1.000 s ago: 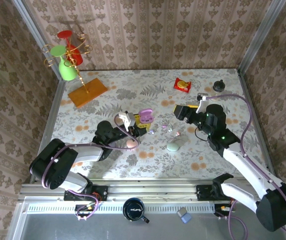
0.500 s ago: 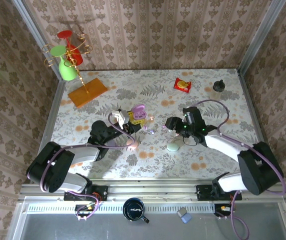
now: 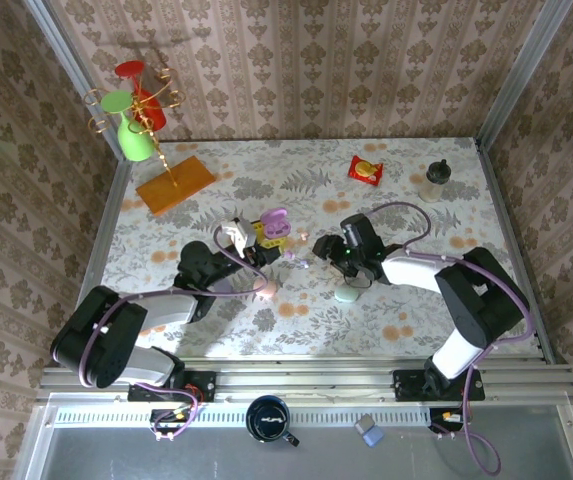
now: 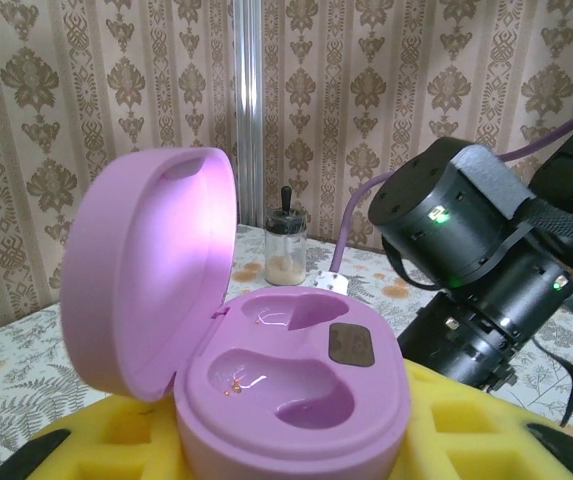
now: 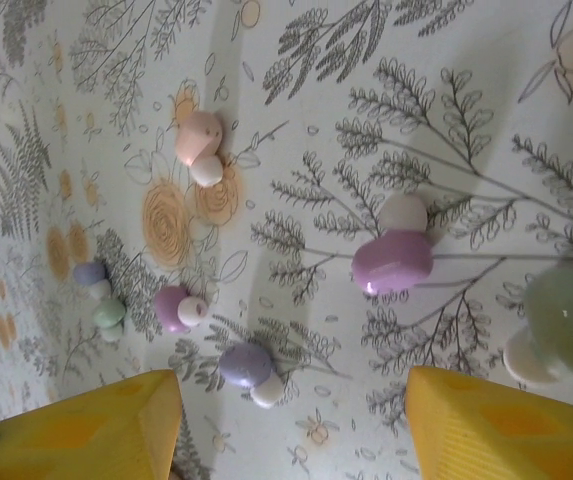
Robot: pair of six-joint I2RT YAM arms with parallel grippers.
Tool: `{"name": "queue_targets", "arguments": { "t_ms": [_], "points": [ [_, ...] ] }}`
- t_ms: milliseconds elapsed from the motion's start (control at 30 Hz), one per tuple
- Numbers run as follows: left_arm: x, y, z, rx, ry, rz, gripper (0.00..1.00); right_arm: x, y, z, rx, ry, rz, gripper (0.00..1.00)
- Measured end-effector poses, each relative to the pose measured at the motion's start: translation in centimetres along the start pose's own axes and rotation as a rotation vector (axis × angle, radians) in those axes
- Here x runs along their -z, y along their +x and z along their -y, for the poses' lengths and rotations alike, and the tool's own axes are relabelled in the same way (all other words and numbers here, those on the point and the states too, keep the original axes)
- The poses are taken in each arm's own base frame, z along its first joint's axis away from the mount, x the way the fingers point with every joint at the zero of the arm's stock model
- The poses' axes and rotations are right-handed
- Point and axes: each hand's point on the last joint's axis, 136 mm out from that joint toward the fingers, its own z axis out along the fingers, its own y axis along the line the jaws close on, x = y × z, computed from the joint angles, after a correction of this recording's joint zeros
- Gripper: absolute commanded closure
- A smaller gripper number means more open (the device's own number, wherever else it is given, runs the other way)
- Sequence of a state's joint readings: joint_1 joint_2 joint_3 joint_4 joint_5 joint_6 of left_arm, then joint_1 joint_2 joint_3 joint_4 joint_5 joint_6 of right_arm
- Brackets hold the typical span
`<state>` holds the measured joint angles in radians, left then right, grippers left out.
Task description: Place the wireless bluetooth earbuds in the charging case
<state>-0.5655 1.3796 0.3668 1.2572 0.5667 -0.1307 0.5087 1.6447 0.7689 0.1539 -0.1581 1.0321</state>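
The charging case is purple, its lid up and both wells empty. My left gripper is shut on it between yellow pads. From above, the case sits in the left gripper, left of the table's middle. My right gripper hangs low and open just to its right. Its yellow fingertips straddle bare cloth with nothing between them. Several wireless bluetooth earbuds lie loose ahead of it: lilac, purple, mauve, pink, pale green.
A pale green oval case and a pink oval case lie toward the near edge. A small jar and a red packet stand at the back right. A cup rack on an orange base fills the back left corner.
My right arm has swung left and down over the loose buds, its jaws narrowing somewhat. My left gripper has carried the open case slightly left and back.
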Motion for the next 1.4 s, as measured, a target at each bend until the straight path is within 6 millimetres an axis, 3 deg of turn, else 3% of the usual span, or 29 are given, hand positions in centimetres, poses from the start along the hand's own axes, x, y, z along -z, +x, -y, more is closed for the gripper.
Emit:
{"name": "queue_targets", "arguments": {
  "t_ms": [233, 500, 733, 1067, 1300, 1400],
  "points": [
    [0.2, -0.1, 0.1, -0.006, 0.009, -0.008, 0.74, -0.7, -1.6, -1.2, 0.012, 0.014, 0.034, 0.38],
    [0.2, 0.3, 0.1, -0.001, 0.007, -0.023, 0.74, -2.0, -1.8, -0.5, 0.015, 0.059, 0.025, 0.38],
    [0.3, 0.3, -0.1, 0.0, 0.0, -0.026, 0.74, -1.8, -3.4, -1.3, 0.05, 0.055, 0.047, 0.38],
    [0.6, 0.4, -0.1, 0.0, 0.0, -0.028, 0.74, -1.5, -4.4, 0.1, 0.136, 0.099, 0.039, 0.38],
    [0.6, 0.5, -0.1, 0.001, 0.001, -0.029, 0.74, -2.0, -6.8, -2.0, 0.207, 0.067, 0.018, 0.4],
    [0.6, 0.5, -0.1, 0.001, 0.0, -0.029, 0.74, -2.8, -6.8, -1.9, 0.229, 0.073, -0.017, 0.4]
  ]
}}
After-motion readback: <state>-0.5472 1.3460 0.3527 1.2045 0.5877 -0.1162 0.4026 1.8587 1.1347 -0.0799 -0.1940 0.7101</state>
